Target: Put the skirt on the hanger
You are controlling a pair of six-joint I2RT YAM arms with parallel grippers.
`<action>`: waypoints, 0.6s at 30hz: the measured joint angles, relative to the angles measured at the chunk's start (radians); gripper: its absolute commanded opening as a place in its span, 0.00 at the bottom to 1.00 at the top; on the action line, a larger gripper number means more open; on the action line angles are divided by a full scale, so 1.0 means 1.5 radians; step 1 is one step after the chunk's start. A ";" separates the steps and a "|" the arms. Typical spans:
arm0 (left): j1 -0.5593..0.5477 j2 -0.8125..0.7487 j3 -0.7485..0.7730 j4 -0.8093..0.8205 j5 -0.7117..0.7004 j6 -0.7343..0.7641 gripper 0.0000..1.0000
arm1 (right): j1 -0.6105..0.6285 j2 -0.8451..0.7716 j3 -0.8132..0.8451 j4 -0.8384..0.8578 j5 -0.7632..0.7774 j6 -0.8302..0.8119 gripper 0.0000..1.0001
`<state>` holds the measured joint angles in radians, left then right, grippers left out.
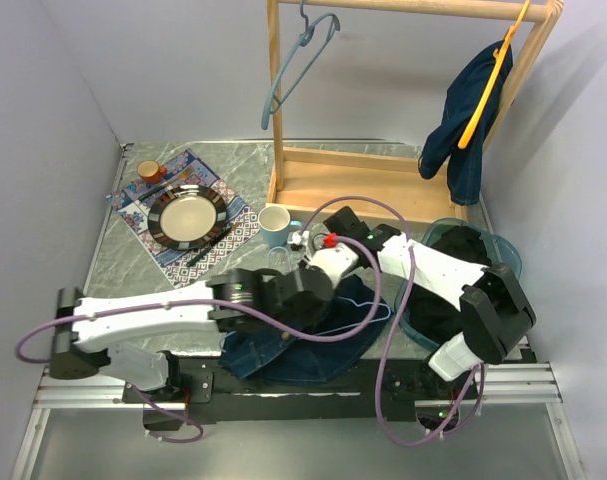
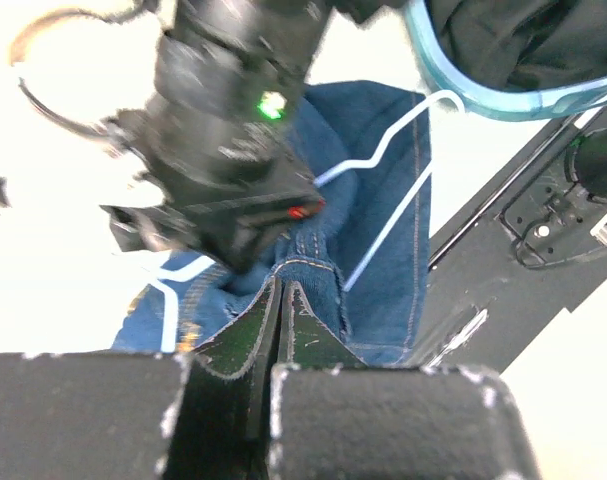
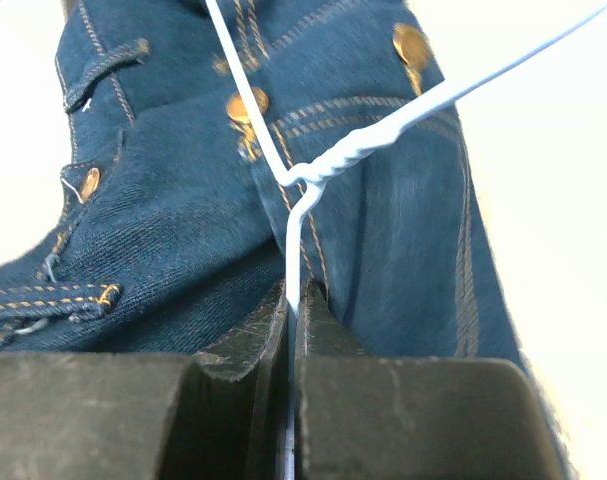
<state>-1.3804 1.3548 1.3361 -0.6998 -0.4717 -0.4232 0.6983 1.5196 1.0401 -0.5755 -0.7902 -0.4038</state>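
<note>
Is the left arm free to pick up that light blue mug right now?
Probably not yet: the left gripper is shut on the denim skirt and would have to let go first. The mug itself stands close by, uncovered.

The skirt (image 1: 313, 360) lies at the table's (image 1: 128, 262) near edge with the hanger (image 3: 353, 150) on it, a tub (image 1: 448, 224) at the right edge, a rack (image 1: 358, 160) in the far right corner and a plate (image 1: 187, 216) far left.
</note>
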 measured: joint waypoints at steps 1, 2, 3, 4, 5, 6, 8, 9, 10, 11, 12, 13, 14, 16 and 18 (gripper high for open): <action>0.005 -0.014 0.001 -0.006 0.002 0.008 0.02 | 0.009 -0.001 0.006 -0.008 0.000 -0.006 0.00; 0.009 -0.025 0.003 -0.010 0.004 0.014 0.01 | 0.017 -0.001 0.010 -0.012 0.000 -0.008 0.00; 0.017 -0.038 0.007 -0.015 0.006 0.023 0.01 | 0.027 -0.002 0.016 -0.016 0.000 -0.010 0.00; 0.024 -0.047 0.010 -0.017 0.008 0.030 0.01 | 0.036 -0.003 0.021 -0.018 0.000 -0.010 0.00; 0.030 -0.054 0.014 -0.019 0.010 0.037 0.01 | 0.042 -0.004 0.025 -0.021 0.001 -0.010 0.00; 0.036 -0.057 0.016 -0.021 0.012 0.043 0.01 | 0.049 -0.007 0.028 -0.020 0.003 -0.010 0.00; 0.045 -0.060 0.023 -0.025 0.019 0.054 0.01 | 0.056 -0.014 0.028 -0.021 0.008 -0.010 0.00; 0.048 -0.060 0.028 -0.028 0.022 0.060 0.01 | 0.056 -0.018 0.028 -0.021 0.012 -0.010 0.00; 0.050 -0.060 0.034 -0.034 0.025 0.066 0.01 | 0.056 -0.020 0.029 -0.022 0.016 -0.011 0.00; 0.051 -0.060 0.042 -0.040 0.028 0.073 0.01 | 0.056 -0.020 0.032 -0.026 0.017 -0.013 0.00; 0.051 -0.060 0.050 -0.049 0.030 0.079 0.01 | 0.056 -0.020 0.036 -0.029 0.019 -0.014 0.00; 0.052 -0.060 0.059 -0.055 0.034 0.083 0.01 | 0.056 -0.020 0.040 -0.032 0.021 -0.017 0.00; 0.053 -0.060 0.068 -0.062 0.038 0.089 0.01 | 0.056 -0.020 0.045 -0.036 0.021 -0.019 0.00; 0.056 -0.061 0.084 -0.069 0.043 0.097 0.01 | 0.056 -0.020 0.056 -0.041 0.024 -0.022 0.00; 0.057 -0.065 0.095 -0.077 0.045 0.104 0.01 | 0.057 -0.022 0.064 -0.046 0.024 -0.028 0.00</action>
<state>-1.2949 1.2568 1.4784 -0.8150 -0.4038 -0.2672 0.7834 1.4860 1.1366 -0.6437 -0.7540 -0.4458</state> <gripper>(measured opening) 0.020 0.036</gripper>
